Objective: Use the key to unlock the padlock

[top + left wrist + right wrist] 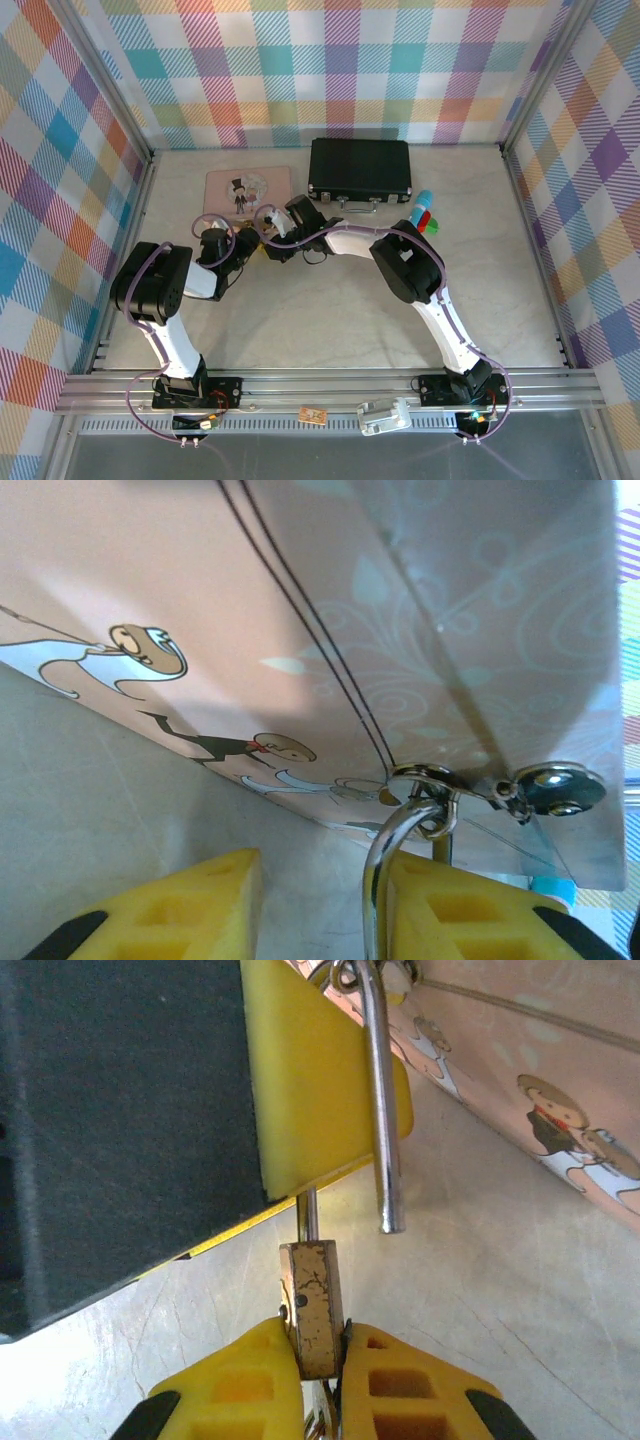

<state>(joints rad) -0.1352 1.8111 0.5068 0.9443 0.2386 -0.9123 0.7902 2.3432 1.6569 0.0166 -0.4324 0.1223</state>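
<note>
Beside the pink tin [560, 1080], your right gripper [320, 1355] pinches the padlock [312, 1295], its shackle [385, 1110] already sprung, so only unhooking remains.

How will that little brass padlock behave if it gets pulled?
The padlock is a stiff metal block, probably heavy for its size. The right pincer clamps its flat sides, so slipping seems unlikely. Its open shackle is hooked onto the pink tin, so a pull would likely pivot it or drag the tin.
</note>
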